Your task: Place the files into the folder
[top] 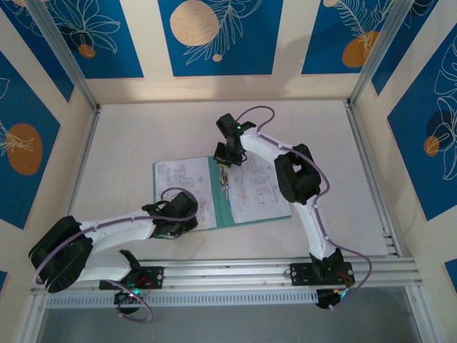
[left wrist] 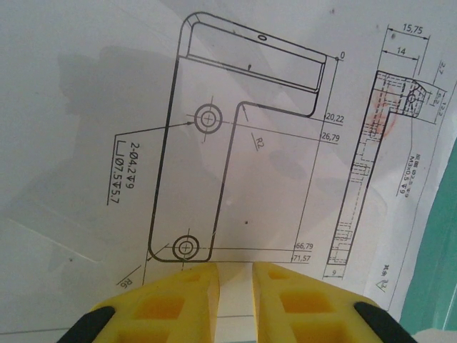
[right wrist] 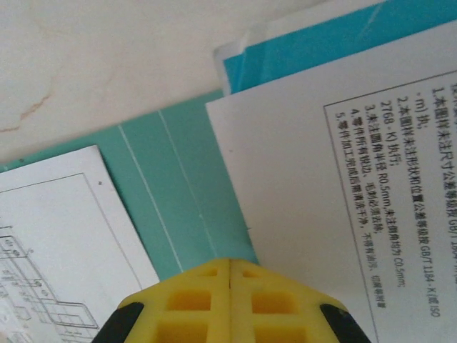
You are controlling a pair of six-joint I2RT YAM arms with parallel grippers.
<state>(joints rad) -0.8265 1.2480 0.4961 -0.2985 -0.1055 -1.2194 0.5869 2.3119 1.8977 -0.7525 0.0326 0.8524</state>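
Spread open and flat near the middle of the white surface [top: 128, 143]: teal folder [top: 223, 214], small silver clip [top: 226, 184] on its spine. Printed files [top: 178, 179] on both leaves, one sheet left, one right. Over the left sheet's near right corner, the left hand [top: 182, 214]. Over the far end of the spine, the right hand [top: 226, 158], pointing down. Blue patterned panels [top: 214, 36] on the walls around

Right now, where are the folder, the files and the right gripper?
folder [right wrist: 178, 207]: right wrist view, bare teal spine strip.
files [left wrist: 86, 128]: left wrist view, blank margin of a sheet.
right gripper [right wrist: 230, 266]: right wrist view, seam between shut fingertips.
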